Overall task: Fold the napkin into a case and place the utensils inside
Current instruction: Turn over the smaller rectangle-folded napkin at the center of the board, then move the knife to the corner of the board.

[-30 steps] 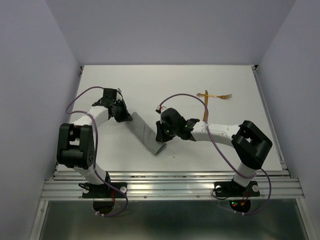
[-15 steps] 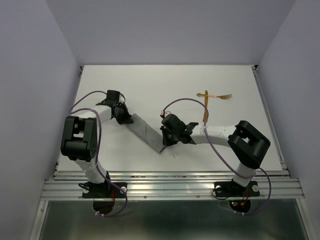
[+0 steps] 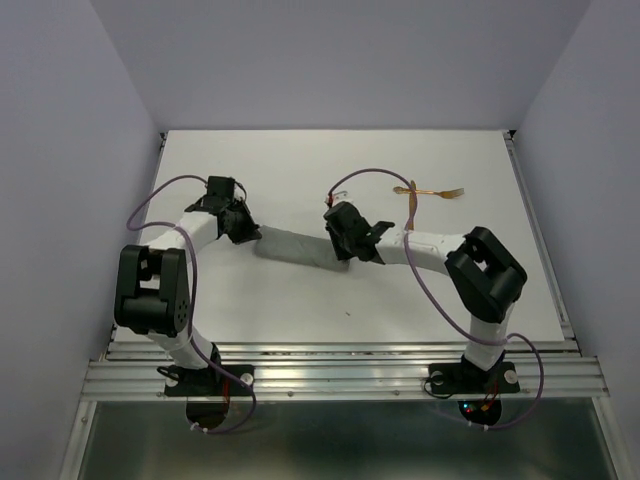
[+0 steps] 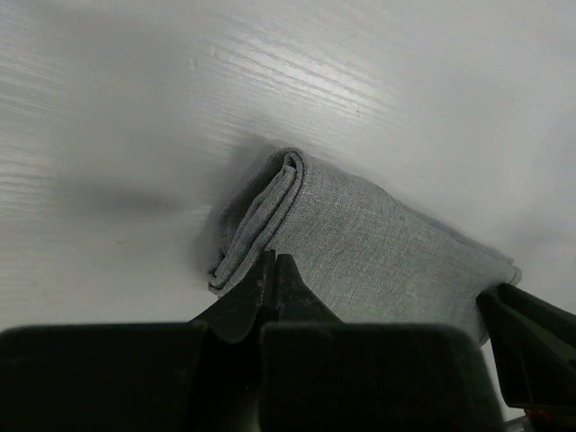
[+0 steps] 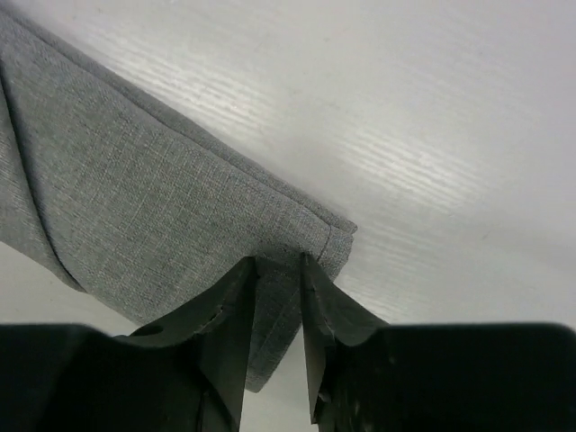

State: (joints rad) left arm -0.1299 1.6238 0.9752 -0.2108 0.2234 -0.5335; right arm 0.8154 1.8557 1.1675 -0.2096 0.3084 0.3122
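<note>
The napkin (image 3: 295, 247) lies as a narrow folded grey case between the two grippers, running almost left to right. My left gripper (image 3: 243, 228) is shut, its tips (image 4: 273, 258) down on the napkin (image 4: 378, 234) beside its layered folded end; I see no cloth pinched between them. My right gripper (image 3: 339, 248) is at the other end, its jaws (image 5: 279, 259) slightly apart over the hemmed corner of the napkin (image 5: 162, 207), which lies flat. The utensils (image 3: 430, 192), two golden-orange pieces, lie at the back right, apart from the cloth.
The right arm's forearm (image 3: 425, 247) stretches across the table just in front of the utensils. A purple cable (image 3: 375, 175) loops above the right wrist. The table's near metal rail (image 3: 340, 375) runs along the front.
The right gripper swung the napkin's free end from near the front edge up and to the right, so the strip now lies nearly level. Its jaws then parted. The left gripper stayed at its end.
</note>
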